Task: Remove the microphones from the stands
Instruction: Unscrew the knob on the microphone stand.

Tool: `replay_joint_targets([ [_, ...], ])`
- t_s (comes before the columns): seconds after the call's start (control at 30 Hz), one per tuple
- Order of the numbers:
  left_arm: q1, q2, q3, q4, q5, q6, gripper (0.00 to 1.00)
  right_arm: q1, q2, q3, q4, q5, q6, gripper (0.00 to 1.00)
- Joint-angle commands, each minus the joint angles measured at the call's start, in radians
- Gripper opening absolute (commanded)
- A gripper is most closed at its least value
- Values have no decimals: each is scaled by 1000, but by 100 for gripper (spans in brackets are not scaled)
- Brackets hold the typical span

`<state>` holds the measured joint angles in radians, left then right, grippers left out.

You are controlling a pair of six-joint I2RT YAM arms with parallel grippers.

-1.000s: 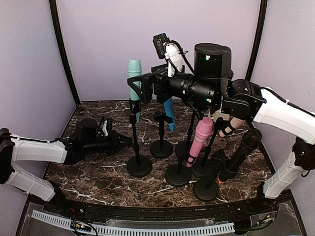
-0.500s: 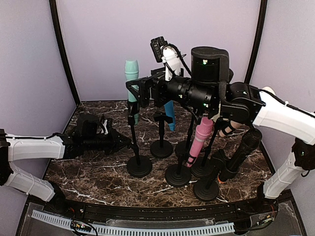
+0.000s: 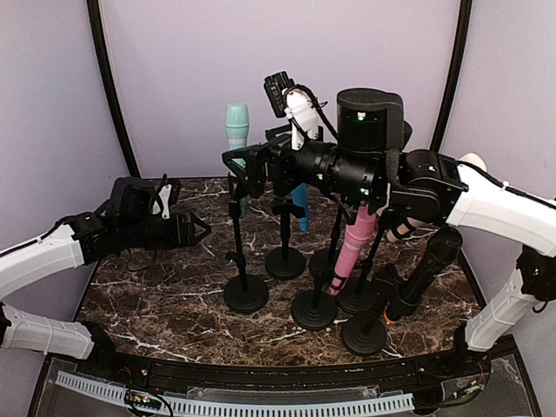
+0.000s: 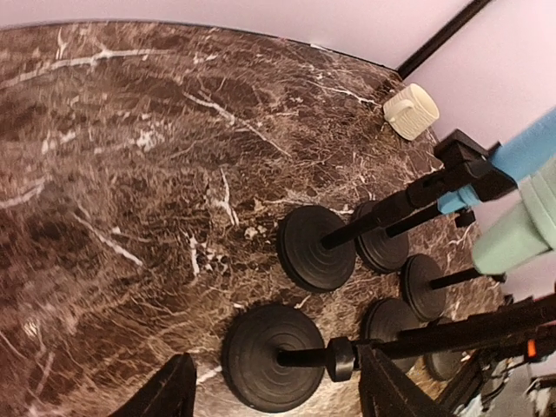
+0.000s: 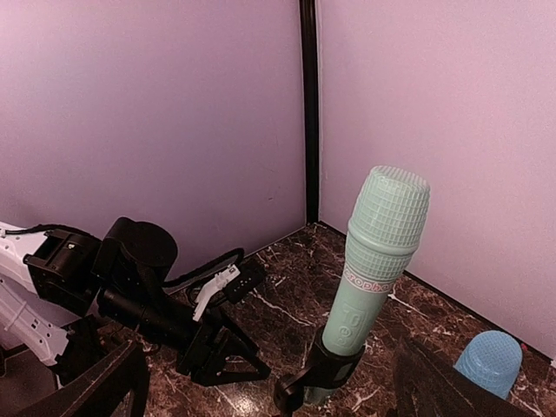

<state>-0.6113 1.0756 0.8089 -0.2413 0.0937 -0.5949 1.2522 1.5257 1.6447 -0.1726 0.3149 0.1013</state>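
Left arm extended from the near left toward the centre, left gripper level with jaws parted and empty; right arm arched high from the near right, right gripper pointing left, spread wide, empty.

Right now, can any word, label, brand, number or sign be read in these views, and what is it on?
Mint microphone, band just below its head: a ring of printed letters, too blurred to read.
Same microphone, body below that band: small raised marks, also unreadable.
No other text, number or sign shows in any of the three views.
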Motion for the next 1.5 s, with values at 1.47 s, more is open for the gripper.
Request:
replay_joint_targets([
  [1.47, -222, 47, -336, 628, -9, 1392, 56, 10, -90, -48, 86, -132, -12, 98],
])
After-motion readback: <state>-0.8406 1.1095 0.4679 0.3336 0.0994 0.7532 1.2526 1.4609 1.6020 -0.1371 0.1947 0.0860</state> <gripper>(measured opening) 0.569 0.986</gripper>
